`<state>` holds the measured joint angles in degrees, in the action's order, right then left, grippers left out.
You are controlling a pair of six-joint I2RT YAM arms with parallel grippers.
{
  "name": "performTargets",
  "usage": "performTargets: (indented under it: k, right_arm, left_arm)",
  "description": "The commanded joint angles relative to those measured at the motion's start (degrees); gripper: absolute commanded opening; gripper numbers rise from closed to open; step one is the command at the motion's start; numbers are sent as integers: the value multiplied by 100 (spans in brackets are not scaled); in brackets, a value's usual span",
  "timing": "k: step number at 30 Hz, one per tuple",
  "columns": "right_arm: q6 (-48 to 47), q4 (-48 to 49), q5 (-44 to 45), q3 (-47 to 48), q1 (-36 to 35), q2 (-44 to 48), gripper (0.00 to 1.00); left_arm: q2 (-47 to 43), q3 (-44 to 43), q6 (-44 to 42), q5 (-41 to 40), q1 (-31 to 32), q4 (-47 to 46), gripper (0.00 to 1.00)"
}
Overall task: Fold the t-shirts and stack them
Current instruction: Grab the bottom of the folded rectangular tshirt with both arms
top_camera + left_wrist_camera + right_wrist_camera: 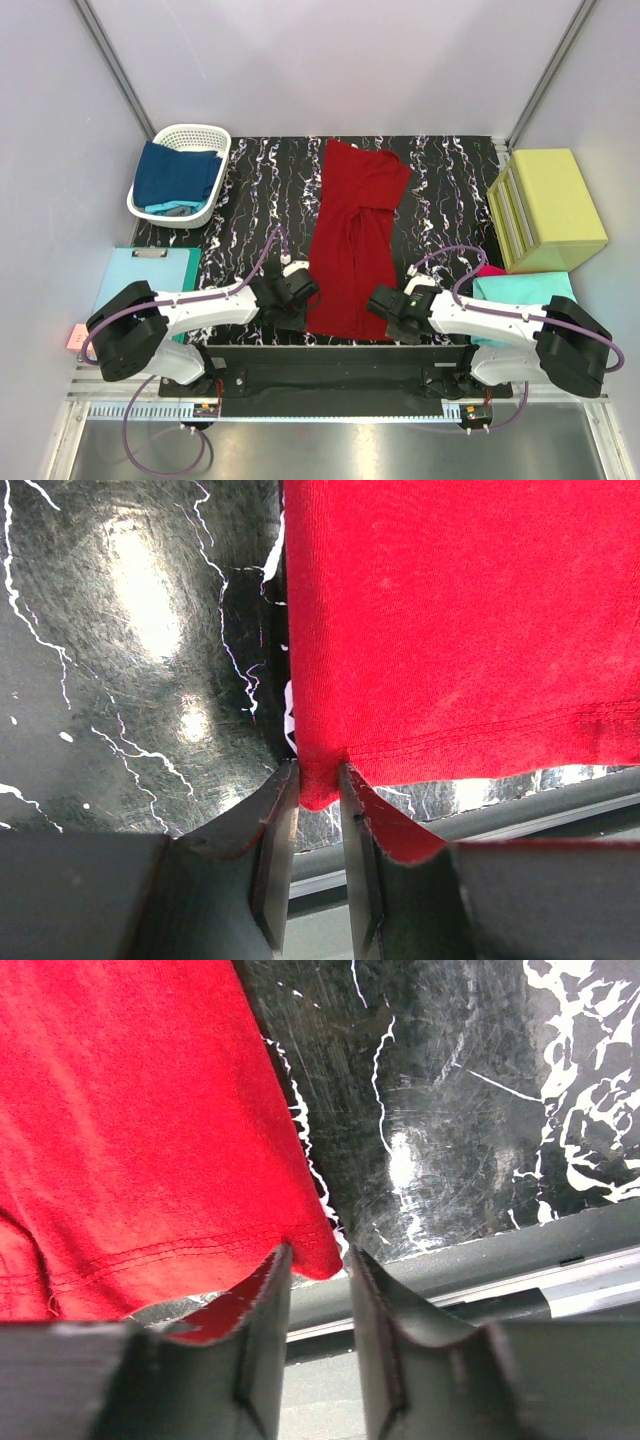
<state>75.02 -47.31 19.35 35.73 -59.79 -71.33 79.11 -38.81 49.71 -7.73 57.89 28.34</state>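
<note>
A dark red t-shirt [355, 230] lies lengthwise down the middle of the black marbled table [450, 190], folded narrow. My left gripper [300, 290] is at its near left hem corner. In the left wrist view the left gripper [318, 775] is shut on that corner of the red cloth [460, 630]. My right gripper [383, 300] is at the near right hem corner. In the right wrist view the right gripper [320, 1258] stands open round the corner of the shirt [140, 1140]. The cloth touches the left finger, and a gap shows to the right finger.
A white basket [205, 135] at the back left holds navy [175, 172] and teal shirts. A yellow-green box [550, 205] stands at the right, with a teal shirt [525, 290] and a magenta one [490, 270] in front of it. A pale-blue clipboard [140, 275] lies at the left.
</note>
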Motion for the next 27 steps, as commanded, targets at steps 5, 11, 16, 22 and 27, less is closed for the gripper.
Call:
performTargets:
  k: [5,11,16,22,27]
  right_arm:
    - [206,46,7,-57,-59,-118,25]
    - [241,55,-46,-92,-50,-153,8]
    - [241,46,-72,-92,-50,-179,3]
    - [206,38,-63,-74,-59,-171,0]
    - [170,29,-55,-48,-59,-215,11]
  left_arm:
    - [-36,84,-76,131,38,31,28]
    - [-80,101,-93,131,47,40,27]
    - [-89,84,-102,105,82,84,25]
    - [-185,-39,-128,-71,179,224,22]
    - [-107,-153,-129,-150,249,313,40]
